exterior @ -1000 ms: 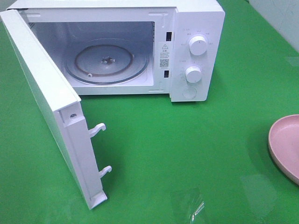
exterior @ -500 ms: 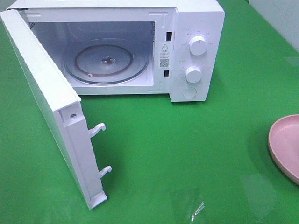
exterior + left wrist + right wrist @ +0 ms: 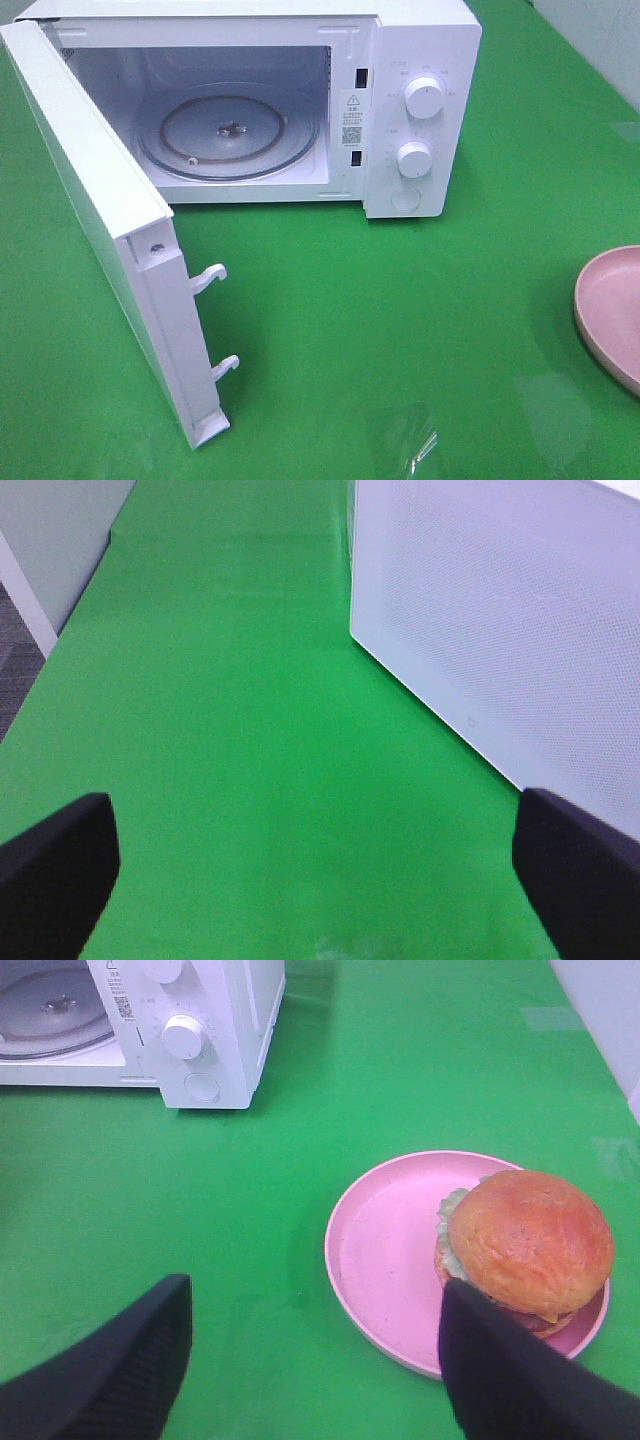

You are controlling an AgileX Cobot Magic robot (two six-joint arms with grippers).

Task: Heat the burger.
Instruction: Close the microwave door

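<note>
The burger [image 3: 528, 1238], with a golden-brown bun and a rim of lettuce, sits on the right side of a pink plate [image 3: 385, 1250] in the right wrist view. My right gripper [image 3: 310, 1360] is open just short of the plate. One finger [image 3: 500, 1380] overlaps the plate's near rim beside the burger, and nothing is between the fingers. In the high view only the plate's edge [image 3: 610, 310] shows at the far right; the burger and both grippers are out of frame. My left gripper [image 3: 320, 880] is wide open over bare green table, beside the microwave door [image 3: 500, 610].
The white microwave [image 3: 420, 60] stands at the back with its door [image 3: 90, 200] swung fully out towards the front left. Its glass turntable [image 3: 228, 135] has nothing on it. Two knobs [image 3: 424, 98] are on its right panel. Green cloth covers the table between microwave and plate.
</note>
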